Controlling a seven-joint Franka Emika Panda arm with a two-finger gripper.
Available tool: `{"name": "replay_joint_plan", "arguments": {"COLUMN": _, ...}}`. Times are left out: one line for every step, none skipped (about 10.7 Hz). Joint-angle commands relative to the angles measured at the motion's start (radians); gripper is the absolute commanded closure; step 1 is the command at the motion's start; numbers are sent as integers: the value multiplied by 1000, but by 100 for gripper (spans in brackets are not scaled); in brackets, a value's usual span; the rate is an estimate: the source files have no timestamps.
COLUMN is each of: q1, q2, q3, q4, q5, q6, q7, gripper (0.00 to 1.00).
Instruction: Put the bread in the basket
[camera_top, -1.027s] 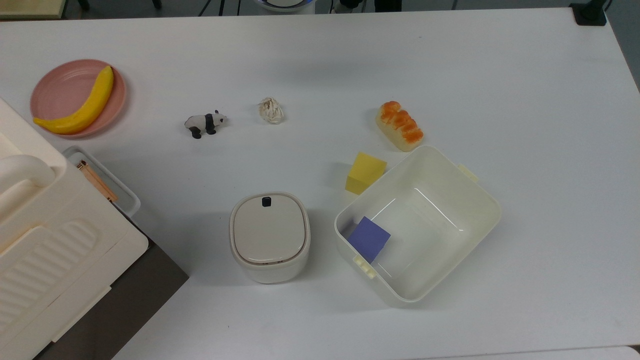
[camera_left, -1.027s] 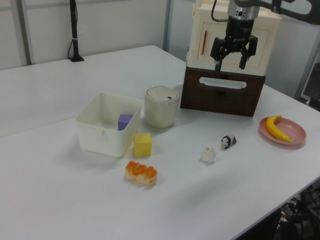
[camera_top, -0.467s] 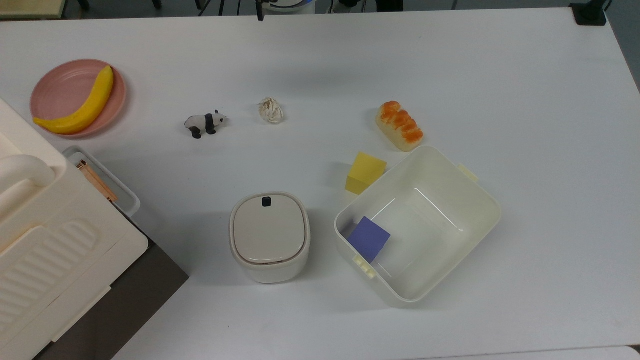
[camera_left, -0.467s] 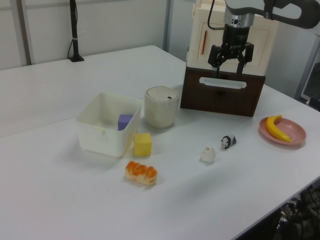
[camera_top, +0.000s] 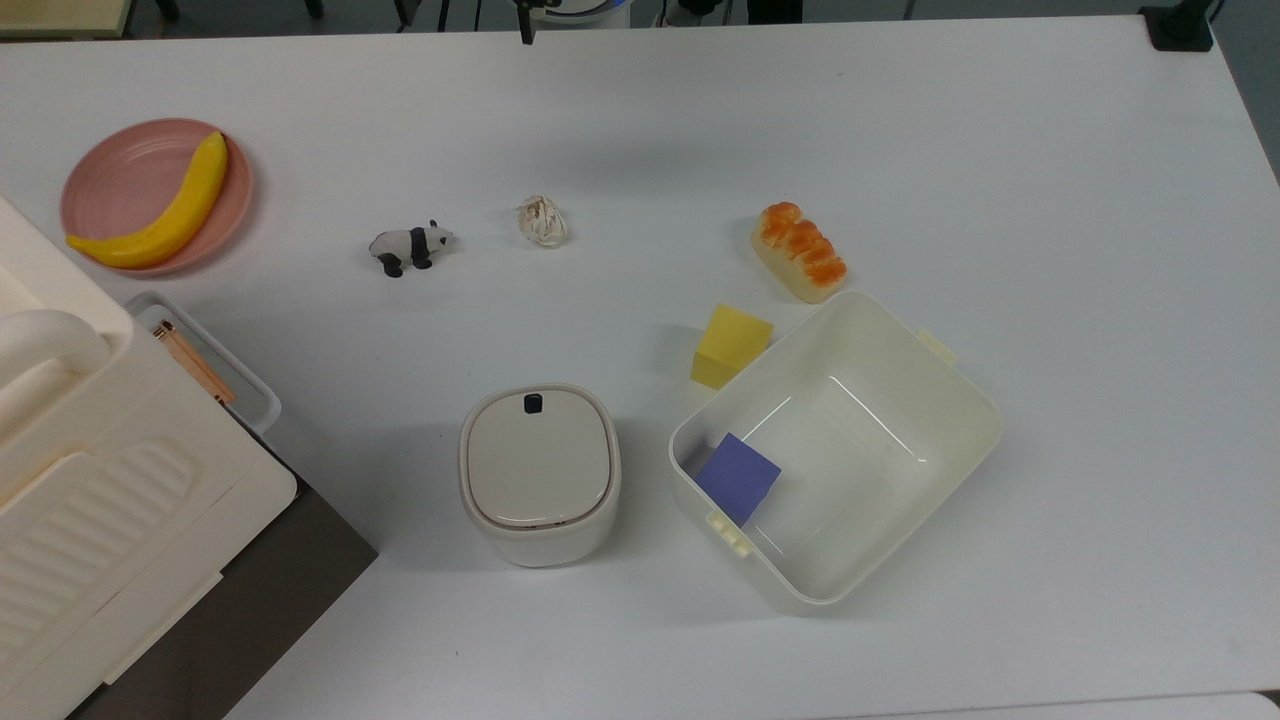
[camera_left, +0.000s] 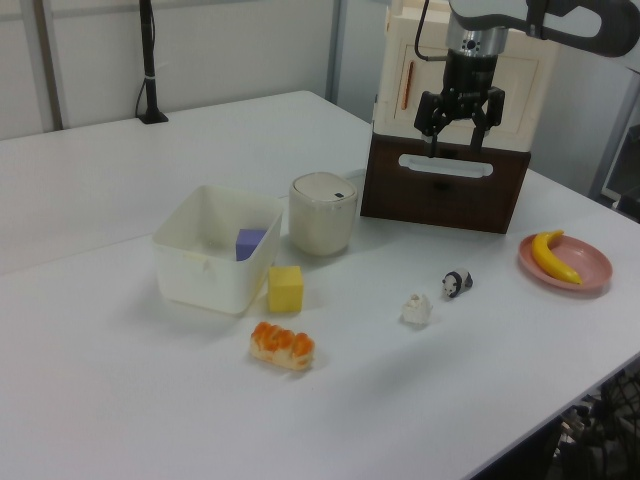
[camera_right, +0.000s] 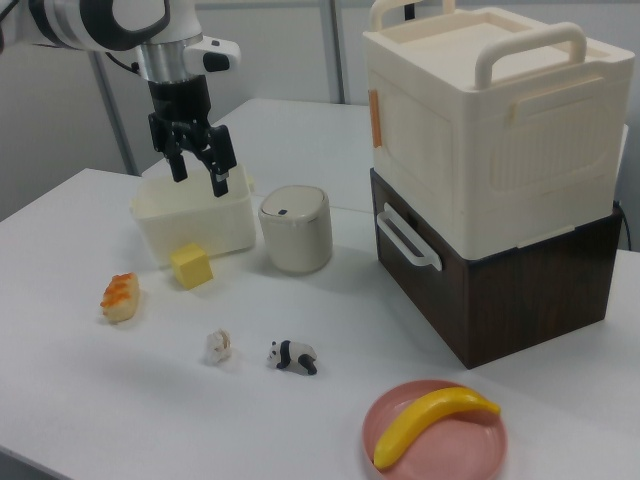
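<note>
So the gripper (camera_left: 455, 140) is only just getting going. Compared with a second ago it's sliding a bit toward the left view's left, and over the last half second it's barely moving at all. The top view backs this up: a dark bit of the arm is now poking in at the top edge, where a second ago there was nothing.

The jaws are standing wide apart and they're holding nothing. In the right view the gripper (camera_right: 200, 180) is hanging high in the air, fingers pointing down, lined up in front of the basket (camera_right: 190, 225) and well clear of anything on the table (camera_top: 1050, 200).

The bread (camera_top: 800, 252) isn't budging. It's lying flat on the table, glazed side up, just beside the basket's (camera_top: 940, 420) upper corner in the top view, close to it but I can't tell if they're touching. The yellow block (camera_top: 730, 345) is sitting right next to that same wall. In the left view the bread (camera_left: 282, 345) is lying out in front of the basket (camera_left: 200, 285) (nearer the camera), well apart from the gripper.

What that's telling me: the task is basically at the start. The arm is beginning its reach, nothing is grabbed yet, and the basket is holding only a purple block (camera_top: 738, 477), so there's loads of room. I'm guessing the next bit is swinging over and dropping down onto the loaf, ideally pinching across its short side.
</note>
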Motion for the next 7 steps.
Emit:
{"name": "replay_joint_plan", "arguments": {"q1": -15, "q2": -1, "q3": -14, "q4": 1, "q5": 25, "q6": 7, "q7": -29, "gripper": 4}}
{"name": "replay_joint_plan", "arguments": {"q1": -32, "q2": -2, "q3": -14, "q4": 6, "q5": 37, "q6": 0, "q7": -37, "gripper": 10}}
{"name": "replay_joint_plan", "arguments": {"q1": -32, "q2": -2, "q3": -14, "q4": 7, "q5": 42, "q6": 0, "q7": -41, "gripper": 35}}
{"name": "replay_joint_plan", "arguments": {"q1": -27, "q2": 2, "q3": -10, "q4": 6, "q5": 42, "q6": 0, "q7": -43, "gripper": 80}}
{"name": "replay_joint_plan", "arguments": {"q1": -23, "q2": 19, "q3": -2, "q4": 6, "q5": 41, "q6": 0, "q7": -44, "gripper": 100}}
{"name": "replay_joint_plan", "arguments": {"q1": -21, "q2": 28, "q3": 3, "q4": 6, "q5": 41, "q6": 0, "q7": -37, "gripper": 100}}
{"name": "replay_joint_plan", "arguments": {"q1": -21, "q2": 30, "q3": 3, "q4": 6, "q5": 39, "q6": 3, "q7": -35, "gripper": 100}}
